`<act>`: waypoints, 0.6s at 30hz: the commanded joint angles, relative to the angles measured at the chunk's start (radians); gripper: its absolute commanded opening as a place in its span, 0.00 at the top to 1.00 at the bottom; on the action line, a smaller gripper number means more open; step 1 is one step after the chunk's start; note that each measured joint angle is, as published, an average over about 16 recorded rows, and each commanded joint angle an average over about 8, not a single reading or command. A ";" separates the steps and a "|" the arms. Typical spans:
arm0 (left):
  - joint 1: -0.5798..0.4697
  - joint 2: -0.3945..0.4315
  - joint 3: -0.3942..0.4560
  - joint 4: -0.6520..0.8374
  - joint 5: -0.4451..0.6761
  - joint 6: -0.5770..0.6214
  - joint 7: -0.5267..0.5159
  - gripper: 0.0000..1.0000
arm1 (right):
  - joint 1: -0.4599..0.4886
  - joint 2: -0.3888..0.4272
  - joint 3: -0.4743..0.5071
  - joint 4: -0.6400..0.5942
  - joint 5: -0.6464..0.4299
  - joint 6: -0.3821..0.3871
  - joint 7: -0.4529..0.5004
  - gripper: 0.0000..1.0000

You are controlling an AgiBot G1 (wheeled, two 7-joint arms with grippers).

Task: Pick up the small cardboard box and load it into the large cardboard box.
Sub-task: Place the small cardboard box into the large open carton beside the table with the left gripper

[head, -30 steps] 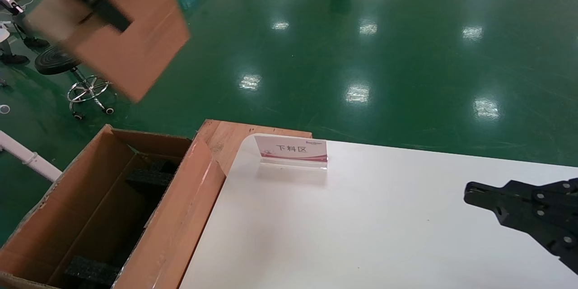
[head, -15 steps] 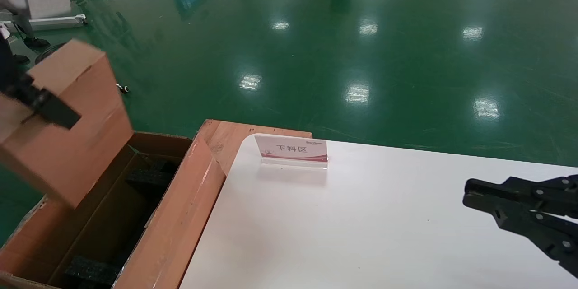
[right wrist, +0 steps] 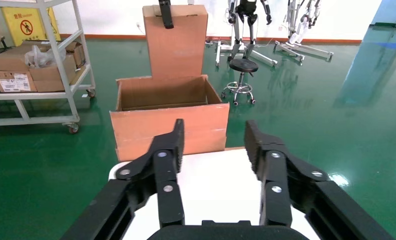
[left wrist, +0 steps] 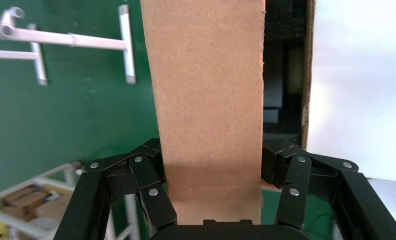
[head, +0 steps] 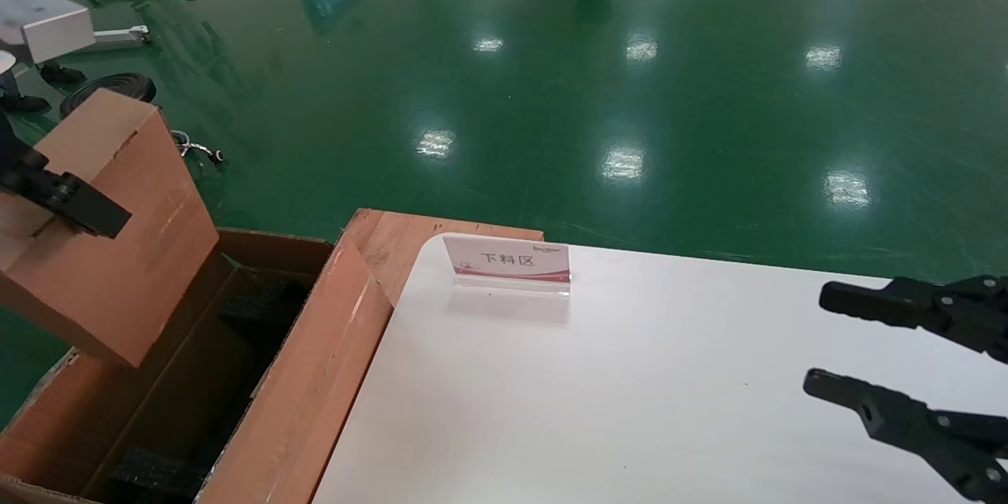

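Boxes: one small cardboard box [head: 94,228], one large cardboard box [head: 307,378].

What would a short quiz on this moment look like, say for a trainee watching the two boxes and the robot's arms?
1. True or false: the small box already rests on the floor of the large box.
2. Which gripper holds the small box? A) left B) right C) neither
3. Fill in: the right gripper hangs over the white ____, jaws apart.

Key
1. False: it hangs above the large box's open top, clamped in the left gripper.
2. A: the left wrist view shows its jaws pressed on both sides of the box.
3. table; a small sign stands near the table's far edge.
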 commanded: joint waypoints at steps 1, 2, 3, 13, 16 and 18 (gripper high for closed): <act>0.002 -0.029 -0.013 -0.004 0.014 0.000 -0.001 1.00 | 0.000 0.000 0.000 0.000 0.000 0.000 0.000 0.00; 0.004 -0.046 -0.020 -0.006 0.017 0.000 0.003 1.00 | 0.000 0.000 0.000 0.000 0.000 0.000 0.000 0.00; 0.005 -0.061 -0.026 -0.008 0.020 0.000 0.009 1.00 | 0.000 0.000 0.000 0.000 0.000 0.000 0.000 0.00; 0.025 -0.210 -0.039 -0.019 0.015 0.003 0.072 1.00 | 0.000 0.000 -0.001 0.000 0.001 0.000 0.000 0.00; 0.031 -0.251 -0.018 -0.020 -0.006 0.005 0.094 1.00 | 0.000 0.000 -0.001 0.000 0.001 0.000 -0.001 0.00; 0.034 -0.275 0.001 -0.020 -0.032 0.006 0.106 1.00 | 0.000 0.000 -0.001 0.000 0.001 0.000 -0.001 0.00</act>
